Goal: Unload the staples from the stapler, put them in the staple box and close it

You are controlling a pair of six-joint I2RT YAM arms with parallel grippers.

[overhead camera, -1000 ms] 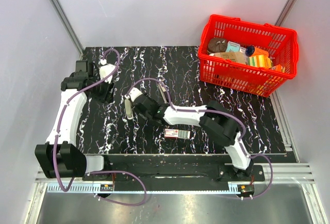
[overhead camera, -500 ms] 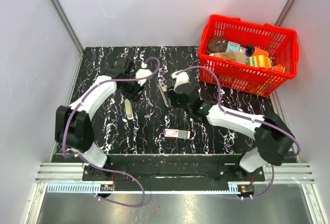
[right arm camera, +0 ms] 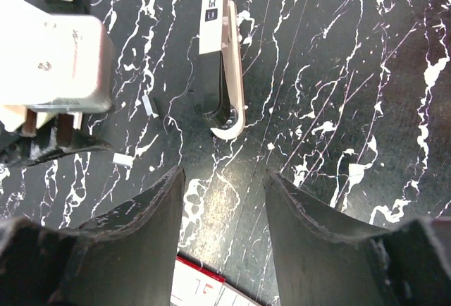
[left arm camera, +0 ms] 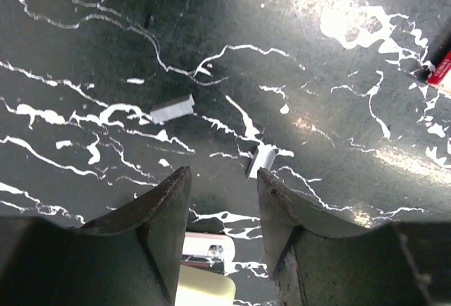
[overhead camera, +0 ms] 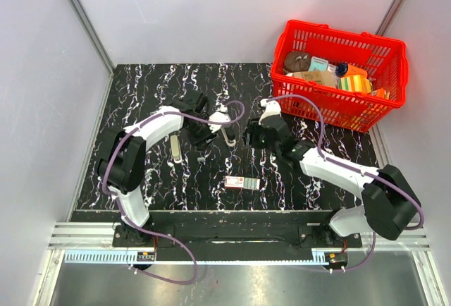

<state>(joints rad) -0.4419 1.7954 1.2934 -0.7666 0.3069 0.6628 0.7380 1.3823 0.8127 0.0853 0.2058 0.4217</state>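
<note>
Lying flat near the middle of the black table [overhead camera: 141, 179]: the stapler [right arm camera: 211, 73], dark, with a pale curved part along one side. Touched by no gripper.

Just beside the stapler, on its left-arm side: the left gripper [left arm camera: 222, 179]. Fingers apart, nothing between them, pointing down at the table.

On the other side of the stapler, also near: the right gripper [right arm camera: 224, 179]. Fingers apart too, holding nothing, looking down on the stapler from above.

Farther out on the left-arm side of the stapler, past the left gripper: a second stapler, with a pale yellow top, lying alone on the table. Hard to be sure of no staples left inside.

Close to the stapler: two small silver bits [left arm camera: 173, 109], loose on the table. Maybe broken-off staples, but too small to tell.

Nearer the arm bases than the stapler: a little red-and-white box [overhead camera: 242, 182]. Not part of the job.

What could go wrong from here:

Could bump gripper into gripper, with both so close around the stapler and the left one closing in.

Could shove the stapler away across the smooth table by pushing from one side only, with nothing holding the other side.

Could miss the strip. So thin and flat, easy to skid along the table or snap into more little bits under a hard pinch.

Could sweep the loose bits out of reach with a low finger passing by the stapler.
</note>
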